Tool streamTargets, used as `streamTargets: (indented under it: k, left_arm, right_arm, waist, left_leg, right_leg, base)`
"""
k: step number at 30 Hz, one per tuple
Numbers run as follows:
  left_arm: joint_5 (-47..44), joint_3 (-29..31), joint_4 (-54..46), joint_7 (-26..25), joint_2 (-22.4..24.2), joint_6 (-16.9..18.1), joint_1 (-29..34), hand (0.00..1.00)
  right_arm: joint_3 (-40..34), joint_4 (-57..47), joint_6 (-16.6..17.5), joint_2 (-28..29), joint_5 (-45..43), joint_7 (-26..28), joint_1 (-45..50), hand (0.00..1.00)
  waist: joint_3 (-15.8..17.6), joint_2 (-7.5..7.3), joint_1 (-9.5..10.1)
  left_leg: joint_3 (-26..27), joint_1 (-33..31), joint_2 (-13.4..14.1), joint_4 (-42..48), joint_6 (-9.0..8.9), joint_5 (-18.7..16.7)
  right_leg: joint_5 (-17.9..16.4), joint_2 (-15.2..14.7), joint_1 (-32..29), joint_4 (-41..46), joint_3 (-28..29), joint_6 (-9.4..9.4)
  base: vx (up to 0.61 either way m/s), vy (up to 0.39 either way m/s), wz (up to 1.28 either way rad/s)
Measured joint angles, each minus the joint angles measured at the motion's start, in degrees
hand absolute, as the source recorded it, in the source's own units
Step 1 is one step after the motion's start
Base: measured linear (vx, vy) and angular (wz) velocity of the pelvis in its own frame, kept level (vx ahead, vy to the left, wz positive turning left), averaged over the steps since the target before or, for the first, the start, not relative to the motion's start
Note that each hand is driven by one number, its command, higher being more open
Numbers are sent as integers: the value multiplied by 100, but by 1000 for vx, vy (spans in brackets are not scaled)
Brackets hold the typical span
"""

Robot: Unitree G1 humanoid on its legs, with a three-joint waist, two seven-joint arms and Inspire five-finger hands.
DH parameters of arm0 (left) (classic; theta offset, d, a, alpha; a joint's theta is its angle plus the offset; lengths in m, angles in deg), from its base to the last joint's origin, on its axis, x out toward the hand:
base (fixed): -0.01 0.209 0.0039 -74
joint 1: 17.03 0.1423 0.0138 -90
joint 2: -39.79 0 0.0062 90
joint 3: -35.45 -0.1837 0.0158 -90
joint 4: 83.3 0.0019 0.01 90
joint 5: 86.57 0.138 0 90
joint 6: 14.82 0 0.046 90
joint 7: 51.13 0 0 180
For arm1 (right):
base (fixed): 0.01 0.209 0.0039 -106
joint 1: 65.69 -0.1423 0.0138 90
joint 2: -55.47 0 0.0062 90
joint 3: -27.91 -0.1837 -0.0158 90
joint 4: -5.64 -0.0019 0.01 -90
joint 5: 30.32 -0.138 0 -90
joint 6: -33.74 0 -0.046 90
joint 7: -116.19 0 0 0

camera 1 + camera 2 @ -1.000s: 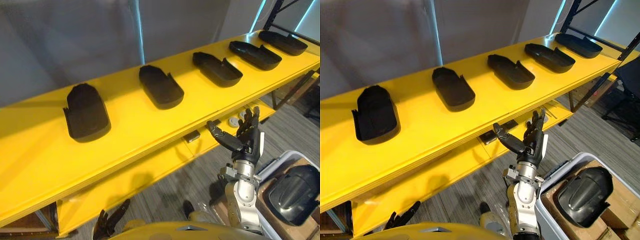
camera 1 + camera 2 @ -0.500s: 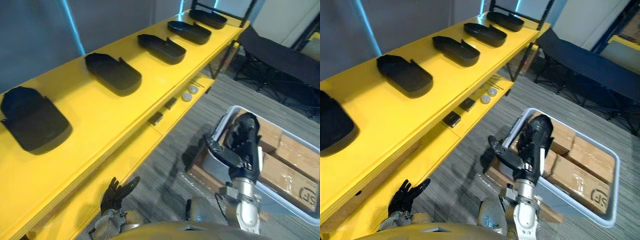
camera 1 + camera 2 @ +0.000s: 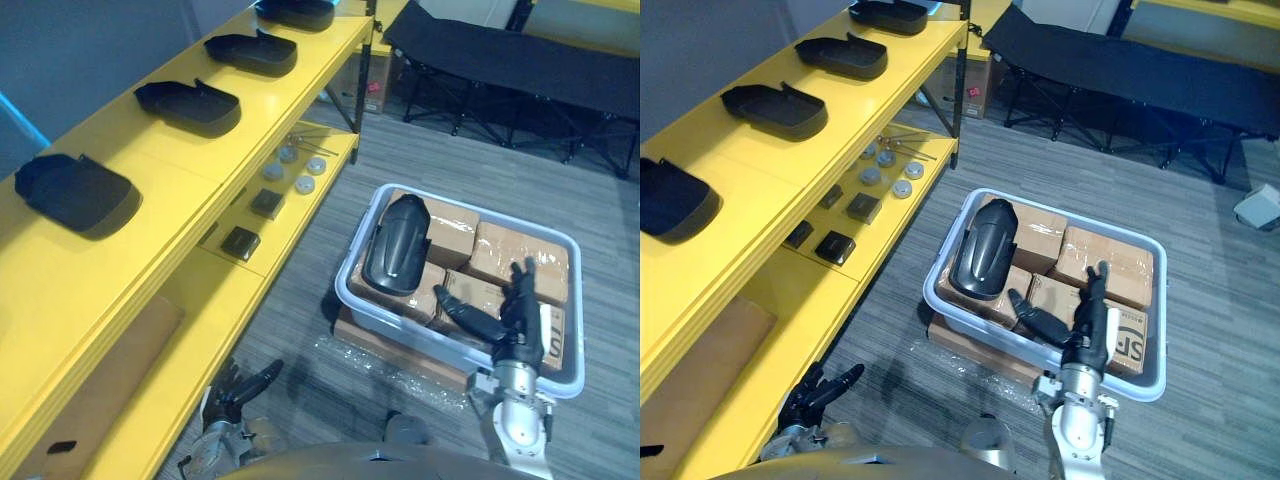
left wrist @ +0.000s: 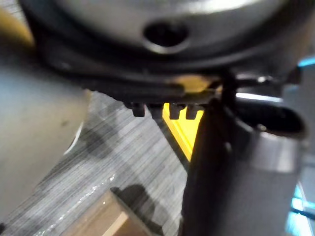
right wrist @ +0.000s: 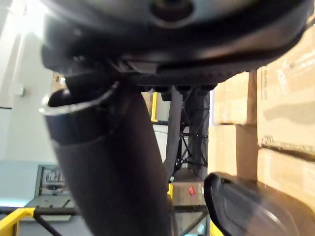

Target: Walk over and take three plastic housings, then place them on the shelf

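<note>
**Housing pickup from the bin**

Plastic housing (image 3: 396,245) is lying domed side up on cardboard boxes (image 3: 515,255) inside the grey bin (image 3: 970,318) on the floor. The right hand (image 3: 520,322) is hovering over the bin's near corner, apart from the housing, with fingers (image 3: 524,282) straight and spread, holding nothing. The left hand (image 3: 240,385) is hanging low beside the yellow shelf (image 3: 170,165), fingers loosely open and empty. A good grasp probably means reaching further left and curling round the housing's narrow edge, since its glossy curved back looks slippery.
</note>
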Motion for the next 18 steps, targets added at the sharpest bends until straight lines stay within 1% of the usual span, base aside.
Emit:
streamTargets:
  k: [1,2,3,4,5,6,7,9,10,11,12,13,14,15,16,17,18]
  left_arm:
    - [-1,-55,-1,23,-5,3,-11,100]
    - [-19,-133,-72,52,-12,12,0,100]
    - [-27,-219,-89,158,-52,7,-19,100]
    - [-28,-246,-104,186,-58,16,-25,100]
    - [-26,-271,-102,203,-103,26,-40,100]
    - [-10,-274,-63,177,-138,19,-73,100]
    - [8,-291,-62,167,-174,7,-120,100]
    - [10,-365,-63,179,-270,-4,-230,100]
    - [10,-376,-70,178,-271,-7,-252,100]
    - [11,-396,-95,176,-272,-8,-260,100]
    - [5,-404,-196,133,-292,-11,-262,100]
    - [1,-403,-310,63,-340,-9,-285,100]
    - [2,-399,-384,-25,-361,-3,-381,100]
    - [2,-401,-415,-63,-368,-2,-450,100]
    - [2,-396,-519,-127,-387,8,-573,100]
    - [2,-396,-610,-164,-404,24,-682,100]
    - [1,-395,-659,-177,-454,26,-735,100]
  right_arm:
    - [-16,-1,-26,-24,-60,6,-11,100]
    - [-68,-14,-28,-78,-59,7,-49,100]
    - [-101,13,-32,-112,-67,-1,-73,100]
    - [-130,41,-45,-106,-129,-8,-95,100]
    - [-110,72,-108,-82,-282,-36,-98,100]
    - [-99,165,-274,-29,-271,-156,-167,100]
    - [-71,343,-425,-23,-281,-238,-330,100]
    - [-51,767,-584,-9,-295,-303,-563,100]
    - [-51,886,-648,-2,-296,-328,-700,100]
    - [-55,968,-667,10,-296,-362,-773,100]
    - [-64,1190,-669,40,-317,-466,-1005,100]
    - [-71,1484,-669,53,-369,-617,-1325,100]
    - [-127,1972,-672,53,-527,-837,-1809,100]
    - [-189,2195,-681,54,-580,-940,-2051,100]
    - [-328,2488,-741,46,-754,-1118,-2500,100]
    - [-438,2641,-769,20,-857,-1247,-2919,100]
    - [-473,2707,-806,-29,-960,-1319,-3213,100]
  waist:
    - [-9,-8,-2]
    - [-11,8,-1]
    - [16,86,-37]
    - [64,49,-47]
    - [105,10,-43]
    - [167,-24,-27]
    - [235,-37,-25]
    - [333,-86,27]
    - [372,-81,59]
    - [417,-66,84]
    - [524,-115,92]
    - [602,-98,119]
    - [749,-177,161]
    - [805,-160,218]
    - [981,-193,368]
    - [1159,-239,476]
    - [1244,-280,518]
  left_leg:
    - [-130,47,-34,-123,-89,-12]
    - [-319,91,-142,-394,-196,-104]
    - [-337,108,-216,-540,-415,-150]
    - [-310,114,-275,-557,-378,-130]
    - [-274,139,-401,-620,-328,-98]
    - [-287,167,-535,-674,-273,-65]
    - [-284,189,-548,-692,-272,-65]
    - [-276,169,-548,-686,-269,-61]
    - [-286,143,-546,-687,-261,-53]
    - [-310,100,-546,-688,-256,-36]
    - [-352,-16,-547,-680,-261,-8]
    - [-371,-98,-548,-657,-247,20]
    - [-453,-278,-548,-571,-245,26]
    - [-498,-348,-551,-534,-249,27]
    - [-570,-485,-552,-457,-259,17]
    - [-655,-627,-554,-363,-261,16]
    - [-713,-740,-554,-301,-261,16]
  right_leg:
    - [-5,16,-72,4,74,-2]
    - [-7,50,-247,-24,225,-7]
    - [146,37,-328,-78,341,135]
    - [203,-14,-358,-108,414,183]
    - [317,-105,-403,-198,467,234]
    - [554,-205,-348,-465,455,261]
    - [689,-210,-281,-625,397,242]
    - [782,-207,-251,-781,363,238]
    - [827,-199,-250,-834,353,221]
    - [870,-195,-246,-895,329,209]
    - [954,-187,-283,-986,283,174]
    - [1020,-178,-337,-1015,277,161]
    - [1100,-168,-410,-1081,231,141]
    - [1149,-161,-440,-1119,223,126]
    - [1237,-140,-480,-1206,218,92]
    - [1316,-121,-543,-1224,206,95]
    - [1359,-117,-603,-1232,178,98]
  base:
    - [-22,10,-77]
    - [-5,28,-57]
    - [7,58,-54]
    - [1,156,-45]
    - [-16,191,-48]
    - [-35,186,-44]
    - [-52,118,-29]
    - [-76,33,-9]
    - [-74,-5,-1]
    - [-87,-11,5]
    - [-100,-12,7]
    - [-152,-18,14]
    - [-146,-14,11]
    - [-157,-3,11]
    - [-156,11,5]
    - [-184,18,10]
    - [-155,17,13]
